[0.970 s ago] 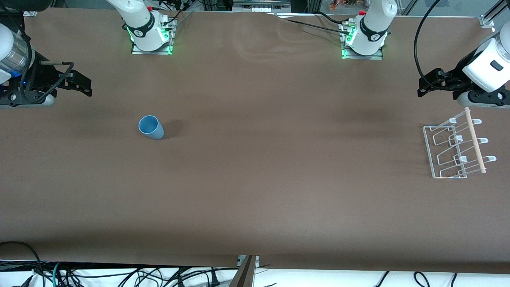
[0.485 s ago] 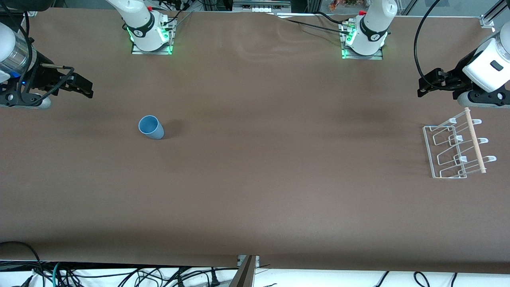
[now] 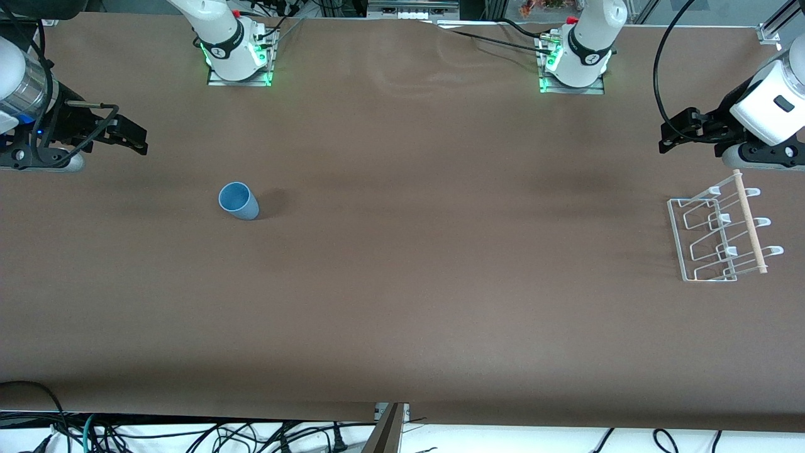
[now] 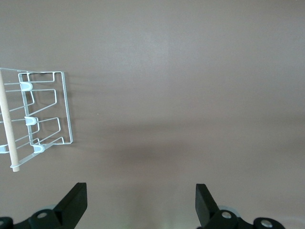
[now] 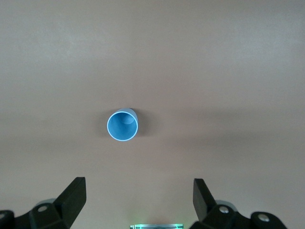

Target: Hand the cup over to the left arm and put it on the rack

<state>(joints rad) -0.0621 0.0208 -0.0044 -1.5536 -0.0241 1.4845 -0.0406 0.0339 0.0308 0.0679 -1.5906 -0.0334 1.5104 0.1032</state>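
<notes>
The light-blue cup (image 3: 238, 201) stands upright on the brown table toward the right arm's end; it also shows in the right wrist view (image 5: 122, 125), mouth up. My right gripper (image 3: 129, 135) is open and empty, up in the air at the table's edge at that end, apart from the cup. The white wire rack (image 3: 717, 234) with its wooden rod sits at the left arm's end; it also shows in the left wrist view (image 4: 45, 112). My left gripper (image 3: 673, 135) is open and empty, in the air close to the rack.
The two arm bases (image 3: 236, 53) (image 3: 575, 60) stand at the table's edge farthest from the front camera. Cables hang below the near table edge (image 3: 390, 409). Brown table surface (image 3: 440, 251) lies between cup and rack.
The right arm has shifted slightly at its end of the table. The cup, the rack and the left arm have not moved.
</notes>
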